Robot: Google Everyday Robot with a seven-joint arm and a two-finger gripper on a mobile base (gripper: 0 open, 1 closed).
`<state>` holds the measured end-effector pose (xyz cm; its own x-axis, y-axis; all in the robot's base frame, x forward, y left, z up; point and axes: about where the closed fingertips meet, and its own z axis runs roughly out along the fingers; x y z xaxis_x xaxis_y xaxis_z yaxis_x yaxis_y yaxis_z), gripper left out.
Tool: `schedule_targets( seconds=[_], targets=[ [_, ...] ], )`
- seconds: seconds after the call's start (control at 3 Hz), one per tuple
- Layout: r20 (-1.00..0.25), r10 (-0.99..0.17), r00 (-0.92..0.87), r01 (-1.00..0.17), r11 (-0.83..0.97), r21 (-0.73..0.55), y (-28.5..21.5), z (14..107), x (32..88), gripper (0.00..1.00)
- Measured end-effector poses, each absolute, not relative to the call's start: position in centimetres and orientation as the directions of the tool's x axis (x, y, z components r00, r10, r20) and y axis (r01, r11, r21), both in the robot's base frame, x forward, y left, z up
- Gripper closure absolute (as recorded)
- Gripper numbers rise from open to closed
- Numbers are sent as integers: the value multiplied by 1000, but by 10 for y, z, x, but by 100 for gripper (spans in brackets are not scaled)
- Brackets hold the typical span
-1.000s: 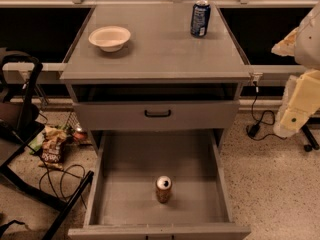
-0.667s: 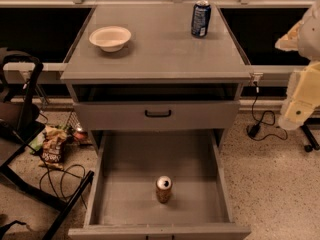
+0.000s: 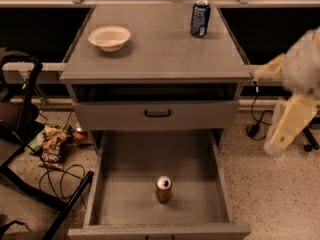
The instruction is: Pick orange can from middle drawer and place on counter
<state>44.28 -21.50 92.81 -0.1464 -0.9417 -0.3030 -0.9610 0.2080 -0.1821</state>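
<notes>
The orange can [image 3: 163,189] stands upright on the bare floor of the open middle drawer [image 3: 125,199], near the drawer's front centre. The counter [image 3: 160,54] is the grey top of the cabinet above it. My arm and gripper [image 3: 286,126] appear as a blurred cream shape at the right edge, beside the cabinet's right side. It is level with the upper drawer, well away from the can and holds nothing that I can see.
On the counter stand a white bowl [image 3: 109,37] at the left and a dark blue can [image 3: 200,18] at the back right. The upper drawer with a black loop handle [image 3: 157,113] is shut. Black chair legs, cables and snack bags [image 3: 50,146] lie on the floor at left.
My arm at the right edge has shifted a little down and to the left. The can, the drawer and the things on the counter have not moved.
</notes>
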Motion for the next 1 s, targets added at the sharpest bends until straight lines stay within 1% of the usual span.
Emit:
schedule_targets(
  seconds=[0.33, 0.67, 1.0],
  targets=[
    [-481, -871, -102, -976, 181, -121, -204, 843, 421, 0],
    [-628, -770, -113, -973, 214, -87, -202, 770, 406, 0],
    [-745, -659, -108, -969, 237, -70, -200, 712, 398, 0]
  ],
)
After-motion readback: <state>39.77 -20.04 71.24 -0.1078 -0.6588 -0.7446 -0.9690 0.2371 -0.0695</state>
